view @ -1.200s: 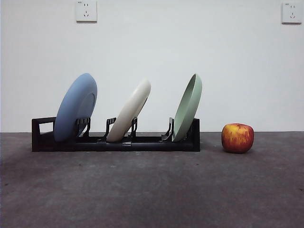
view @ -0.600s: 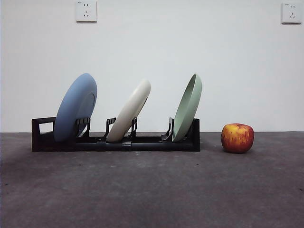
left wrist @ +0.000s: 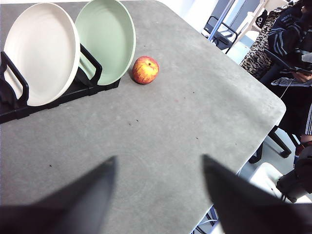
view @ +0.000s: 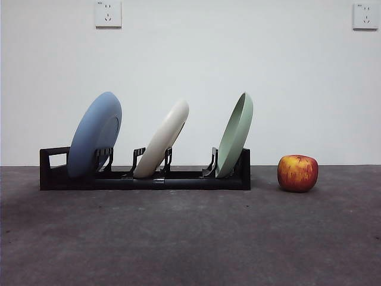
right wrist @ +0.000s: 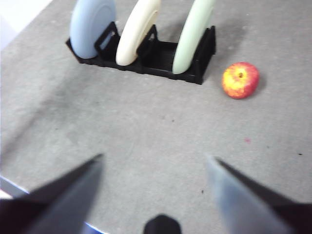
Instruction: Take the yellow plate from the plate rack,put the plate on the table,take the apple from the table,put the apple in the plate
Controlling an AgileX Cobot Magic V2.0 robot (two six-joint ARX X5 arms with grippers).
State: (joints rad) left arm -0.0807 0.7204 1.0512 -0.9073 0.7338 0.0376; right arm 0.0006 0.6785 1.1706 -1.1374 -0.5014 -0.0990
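Nothing has moved since the earlier frames: the yellow plate (view: 162, 141) leans in the middle slot of the plate rack (view: 144, 177), the apple (view: 297, 173) just off its end on the table (view: 190, 238). Grip the plate's top rim and lift along its tilt. Your left gripper (left wrist: 158, 168) and right gripper (right wrist: 153, 168) hang spread wide, holding nothing.

white wall (view: 238, 59) | two wall sockets (view: 108, 13) | seated person (left wrist: 292, 44)

Count: three plates, namely blue (view: 95, 134), yellow plate (view: 162, 138), green (view: 235, 134); one rack (view: 144, 176); one apple (view: 297, 173); two wall sockets (view: 108, 13).
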